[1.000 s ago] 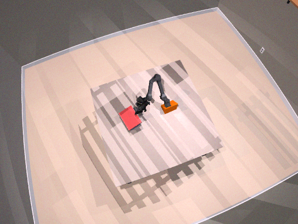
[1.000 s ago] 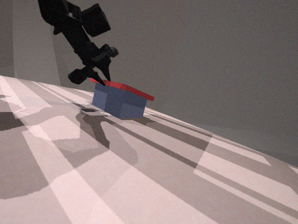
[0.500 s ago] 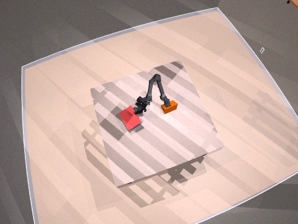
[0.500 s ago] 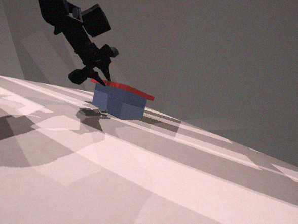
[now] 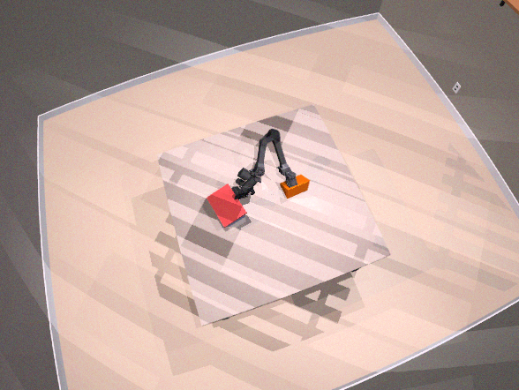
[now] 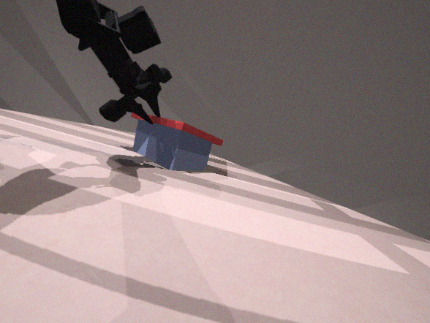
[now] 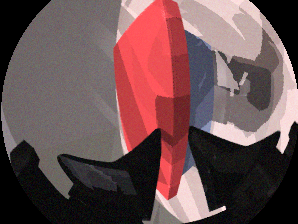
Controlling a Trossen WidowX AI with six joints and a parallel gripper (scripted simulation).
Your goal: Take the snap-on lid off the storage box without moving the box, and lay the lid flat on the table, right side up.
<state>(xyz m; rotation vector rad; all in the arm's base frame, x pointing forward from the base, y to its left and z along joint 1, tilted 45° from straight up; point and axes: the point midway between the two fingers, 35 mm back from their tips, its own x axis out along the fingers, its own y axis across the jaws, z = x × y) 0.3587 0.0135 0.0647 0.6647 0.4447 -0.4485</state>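
The red lid (image 5: 226, 206) (image 6: 180, 125) (image 7: 145, 75) lies on top of the blue storage box (image 6: 191, 157) (image 7: 201, 82), its rim jutting out past the walls. No gap between lid and box can be made out. The box stands on the table; the top camera sees it mostly covered by the lid. My gripper (image 5: 237, 195) (image 6: 155, 119) (image 7: 174, 132) comes down at a slant and is shut on the lid's near edge, one finger over the top face and the other below the rim, beside the box wall. The inside of the box is hidden.
The table (image 5: 282, 260) (image 6: 278, 292) carries the box near its left edge in the top view. An orange block (image 5: 297, 190) sits at the arm's base, to the right of the box. Striped shadows cross the table and floor.
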